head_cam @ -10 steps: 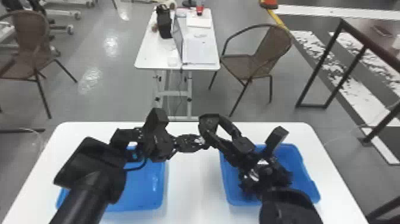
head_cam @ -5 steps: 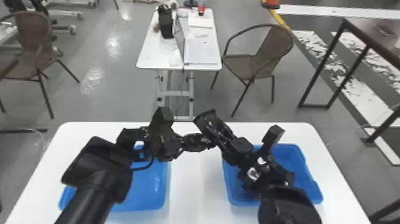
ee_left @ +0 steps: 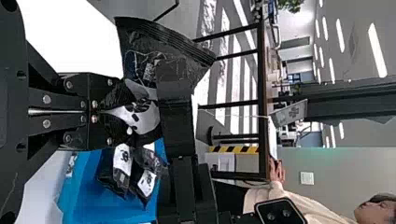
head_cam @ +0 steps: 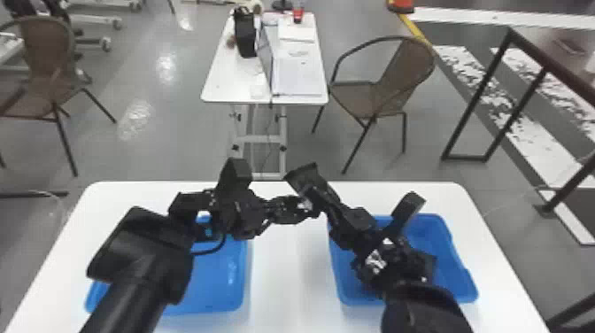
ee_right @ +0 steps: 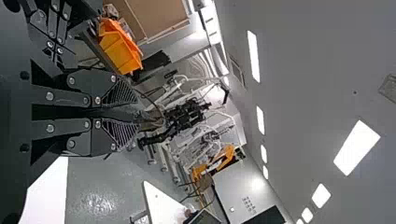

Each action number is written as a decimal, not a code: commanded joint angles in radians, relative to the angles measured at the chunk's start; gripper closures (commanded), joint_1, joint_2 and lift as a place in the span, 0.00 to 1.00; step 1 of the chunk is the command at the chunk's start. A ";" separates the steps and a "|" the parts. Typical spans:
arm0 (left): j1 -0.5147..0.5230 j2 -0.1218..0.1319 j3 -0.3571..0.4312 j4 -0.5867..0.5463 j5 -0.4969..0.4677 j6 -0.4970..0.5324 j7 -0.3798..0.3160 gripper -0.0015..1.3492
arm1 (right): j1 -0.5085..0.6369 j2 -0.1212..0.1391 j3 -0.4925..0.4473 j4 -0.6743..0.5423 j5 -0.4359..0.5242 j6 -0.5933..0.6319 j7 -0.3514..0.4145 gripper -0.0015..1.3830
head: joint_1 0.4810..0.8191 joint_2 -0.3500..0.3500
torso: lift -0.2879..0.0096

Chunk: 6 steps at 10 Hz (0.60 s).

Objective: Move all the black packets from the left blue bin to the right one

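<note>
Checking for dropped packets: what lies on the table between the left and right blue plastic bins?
The head view shows bare white tabletop there; above it, the left gripper holds a black plastic packet.

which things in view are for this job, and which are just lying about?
Job:
left tool
right tool
black packet between them
packets in right blue bin
left blue bin
near table

Lying about:
far table
brown chairs
red item
orange container

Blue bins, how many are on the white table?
2: the left blue bin, partly behind the robot's left arm, and the right blue bin, partly behind its right arm.
</note>
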 commanded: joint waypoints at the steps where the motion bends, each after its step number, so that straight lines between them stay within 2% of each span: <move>1: 0.013 -0.001 0.013 0.000 0.019 -0.006 0.014 0.68 | -0.001 -0.001 -0.002 0.008 -0.019 -0.018 0.000 0.92 | 0.63 0.38 | 0.97; 2: 0.030 -0.002 0.043 -0.003 0.031 -0.003 0.019 0.29 | -0.001 0.000 -0.023 0.013 -0.030 -0.026 -0.002 0.92 | 0.63 0.38 | 0.97; 3: 0.070 -0.006 0.099 -0.039 0.040 0.007 0.019 0.05 | -0.001 -0.003 -0.057 0.014 -0.019 -0.026 -0.002 0.92 | 0.63 0.38 | 0.97; 5: 0.186 -0.007 0.228 -0.187 0.074 0.055 0.045 0.08 | 0.005 -0.026 -0.118 0.033 -0.009 -0.021 -0.005 0.92 | 0.63 0.39 | 0.97; 6: 0.246 -0.007 0.276 -0.276 0.108 0.083 0.076 0.00 | 0.011 -0.041 -0.156 0.050 0.016 -0.004 -0.008 0.92 | 0.63 0.40 | 0.97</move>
